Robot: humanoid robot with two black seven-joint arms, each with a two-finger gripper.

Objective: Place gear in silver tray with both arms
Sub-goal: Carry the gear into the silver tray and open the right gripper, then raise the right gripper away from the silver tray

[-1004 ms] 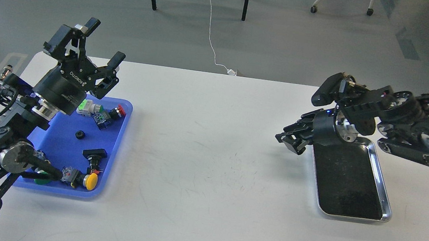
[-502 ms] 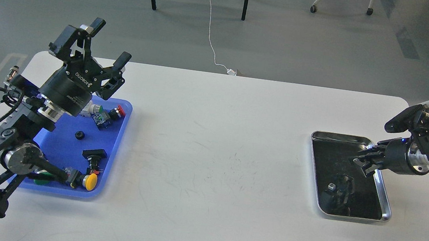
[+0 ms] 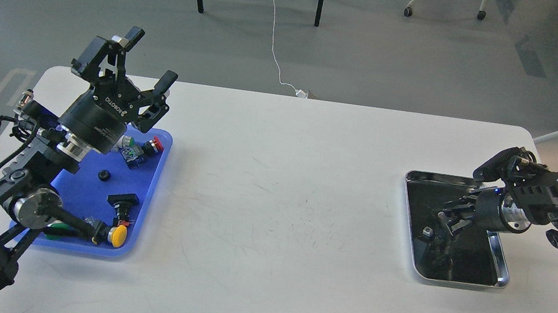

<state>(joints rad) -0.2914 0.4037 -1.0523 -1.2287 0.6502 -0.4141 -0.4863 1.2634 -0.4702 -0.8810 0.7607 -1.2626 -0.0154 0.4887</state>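
Note:
The silver tray [image 3: 498, 250] lies at the right of the white table, and its dark floor mirrors my arm. My right gripper [image 3: 444, 217] hangs low over the tray's middle, pointing left. It is dark, so I cannot tell its fingers apart. A small black gear-like ring [image 3: 104, 175] lies in the blue tray [image 3: 155, 172] at the left. My left gripper [image 3: 150, 60] is open and empty, raised above the far end of the blue tray and pointing up and away.
The blue tray also holds several push-button switches: red [image 3: 154, 144], yellow [image 3: 117, 235], green [image 3: 52, 235] and a black one [image 3: 123, 200]. The left forearm crosses the tray's near left corner. Chair legs and cables are on the floor beyond the table.
My right arm swung right from just left of the tray's far left corner, then came down over the tray's middle. My left gripper drifted slightly right, still open.

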